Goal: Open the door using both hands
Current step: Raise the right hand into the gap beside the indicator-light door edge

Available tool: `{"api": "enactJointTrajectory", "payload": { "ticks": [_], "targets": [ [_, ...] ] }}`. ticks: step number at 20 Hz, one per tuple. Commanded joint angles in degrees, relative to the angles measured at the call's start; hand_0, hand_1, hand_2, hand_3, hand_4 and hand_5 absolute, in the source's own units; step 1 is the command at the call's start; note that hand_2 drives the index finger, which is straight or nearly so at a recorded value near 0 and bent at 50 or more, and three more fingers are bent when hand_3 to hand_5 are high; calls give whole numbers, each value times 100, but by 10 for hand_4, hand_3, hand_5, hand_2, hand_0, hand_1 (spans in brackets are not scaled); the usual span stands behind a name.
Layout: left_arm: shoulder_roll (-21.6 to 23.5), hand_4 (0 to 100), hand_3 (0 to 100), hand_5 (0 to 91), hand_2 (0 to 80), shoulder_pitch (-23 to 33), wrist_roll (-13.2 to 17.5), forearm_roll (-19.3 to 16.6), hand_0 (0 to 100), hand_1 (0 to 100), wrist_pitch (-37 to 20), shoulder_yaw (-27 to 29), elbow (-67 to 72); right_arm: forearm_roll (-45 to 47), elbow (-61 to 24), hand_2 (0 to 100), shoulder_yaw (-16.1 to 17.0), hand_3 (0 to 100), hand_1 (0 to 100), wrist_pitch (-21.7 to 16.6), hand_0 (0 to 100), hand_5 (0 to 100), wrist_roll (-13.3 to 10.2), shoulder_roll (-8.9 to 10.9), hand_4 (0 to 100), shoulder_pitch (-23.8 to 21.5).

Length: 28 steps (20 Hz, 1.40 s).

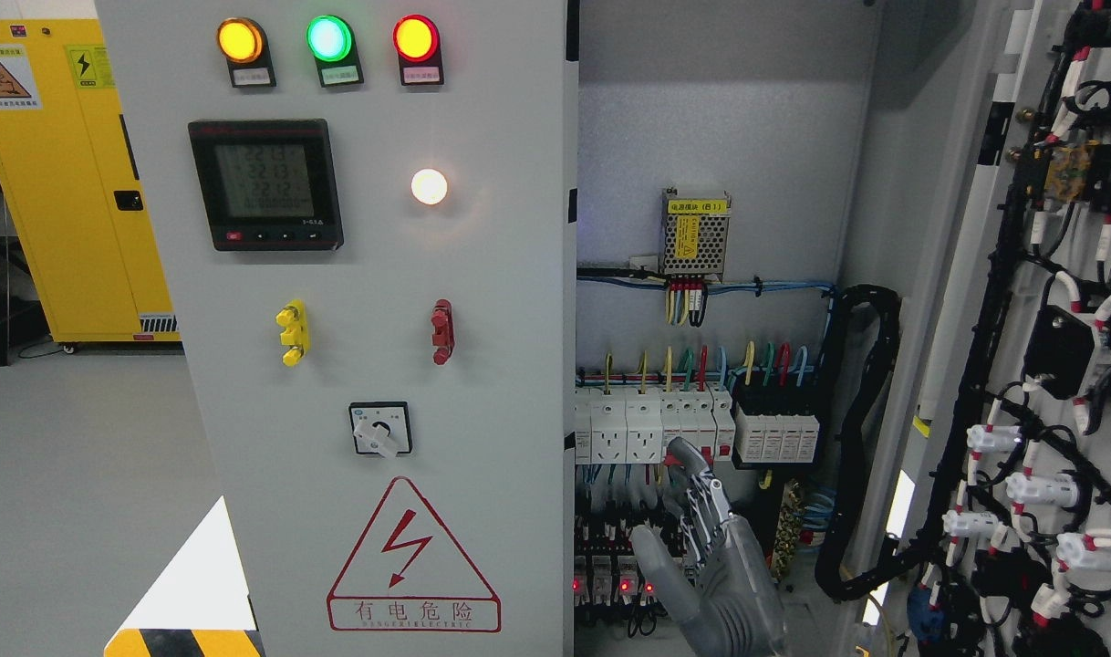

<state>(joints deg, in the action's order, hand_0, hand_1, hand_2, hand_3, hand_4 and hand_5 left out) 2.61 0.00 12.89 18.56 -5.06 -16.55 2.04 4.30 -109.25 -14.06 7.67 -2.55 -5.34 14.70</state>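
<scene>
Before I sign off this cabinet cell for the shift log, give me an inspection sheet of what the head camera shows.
Surface: grey floor, nothing lying on it.
Job's things: left cabinet door facing the camera with four lit lamps, meter, rotary switch and warning triangle; right door swung open, its wired inner side showing.
Clutter: nothing seen.
Hands: one robot hand raised inside the cabinet, fingers extended near the breaker row, holding nothing; it belongs to the right arm. No other hand in view.
Cables: black conduit loop inside; coloured wires above the breakers; harness on the open door.
Surroundings: yellow cabinet at the far left.
</scene>
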Motion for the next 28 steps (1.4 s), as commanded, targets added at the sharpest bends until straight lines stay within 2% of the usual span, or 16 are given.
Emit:
{"api": "enactJointTrajectory", "payload": {
  "ticks": [1, 11, 18, 22, 26, 28],
  "targets": [
    [-119, 0, 0, 0, 0, 35, 3, -2, 120, 556, -3, -6, 24, -44, 685, 40, -97, 0, 500, 15, 0, 0, -36, -81, 0, 700],
    [-129, 0, 0, 0, 0, 26, 3, -2, 120, 556, -12, 2, 16, 35, 1635, 40, 61, 0, 500, 129, 0, 0, 8, -107, 0, 1509],
    [-164, 0, 0, 0, 0, -140, 3, -2, 120, 556, -12, 2, 16, 53, 1987, 40, 342, 0, 500, 156, 0, 0, 474, -90, 0, 1729],
    [-173, 0, 0, 0, 0, -202, 3, -2, 120, 556, 5, 2, 16, 166, 2101, 40, 483, 0, 500, 173, 0, 0, 544, -90, 0, 1896],
    [-269, 0, 0, 0, 0, -202, 2, -2, 120, 556, 5, 2, 24, 624, 2251, 40, 536, 0, 500, 366, 0, 0, 562, -37, 0, 2098],
    [-269, 0, 0, 0, 0, -202, 3, -2, 120, 556, 5, 2, 24, 642, 2259, 40, 545, 0, 500, 367, 0, 0, 667, -46, 0, 2203]
  ]
}}
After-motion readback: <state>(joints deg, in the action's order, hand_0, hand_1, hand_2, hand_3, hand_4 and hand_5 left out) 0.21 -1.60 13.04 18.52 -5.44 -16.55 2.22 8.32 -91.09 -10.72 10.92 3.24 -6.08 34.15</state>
